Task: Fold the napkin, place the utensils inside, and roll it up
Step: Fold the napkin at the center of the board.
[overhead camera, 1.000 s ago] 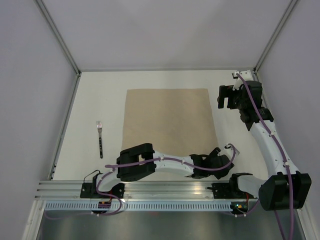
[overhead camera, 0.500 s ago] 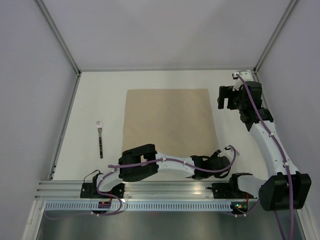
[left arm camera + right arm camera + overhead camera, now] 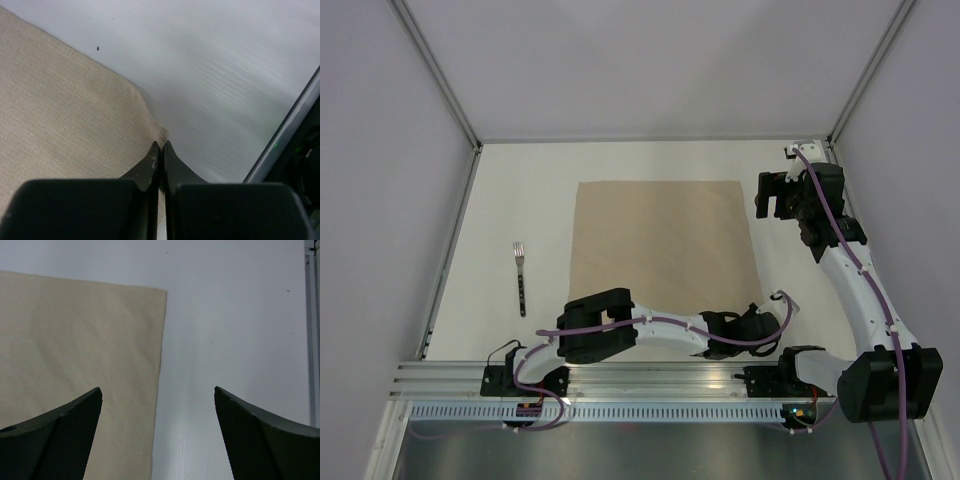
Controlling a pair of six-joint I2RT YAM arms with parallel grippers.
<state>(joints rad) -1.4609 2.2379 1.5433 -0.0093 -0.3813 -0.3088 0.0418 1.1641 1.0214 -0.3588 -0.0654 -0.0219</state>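
Since a second ago, the left gripper (image 3: 161,146) has been brought together on the near right corner of the napkin (image 3: 660,240), and the cloth has been dragged slightly to the right across the table (image 3: 520,190). The right gripper (image 3: 158,388) is held where it was, with its jaws wide apart and nothing between them.

A white, matte tabletop is seen, enclosed by pale grey walls with metal posts at the far corners. A slotted aluminium rail (image 3: 620,375) is fixed along the near edge. The tan napkin is spread flat and unfolded in the middle of the table. A fork (image 3: 521,278) is laid to its left, well apart from it, with the tines pointed away from the arms.

The fork is shown only in the top view. Only in the left wrist view can the pinched corner be seen puckered up against the closed fingertips, with a small dark speck on the bare surface beyond. In the right wrist view the far right corner of the napkin is seen lying flat, just left of the gap between the open fingers.
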